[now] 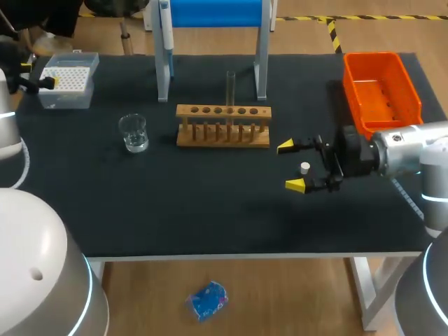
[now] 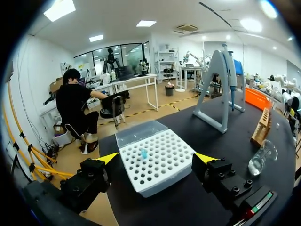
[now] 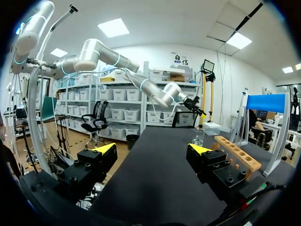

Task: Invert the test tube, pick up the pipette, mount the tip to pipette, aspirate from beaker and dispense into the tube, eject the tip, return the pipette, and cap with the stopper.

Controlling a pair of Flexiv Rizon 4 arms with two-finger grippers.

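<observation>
Tube [image 1: 230, 87] is standing upright in the rack [image 1: 222, 127]. I am judging it light, slick, brittle glass, so I am planning a gentle hold mid-shaft, above the rack. Stopper [image 1: 305, 168] is lying between the spread fingers of my right claw [image 1: 290, 166], apparently untouched. Left claw [image 2: 156, 158] is hovering spread, with the tip box [image 2: 155, 165] ahead between its fingers.
</observation>
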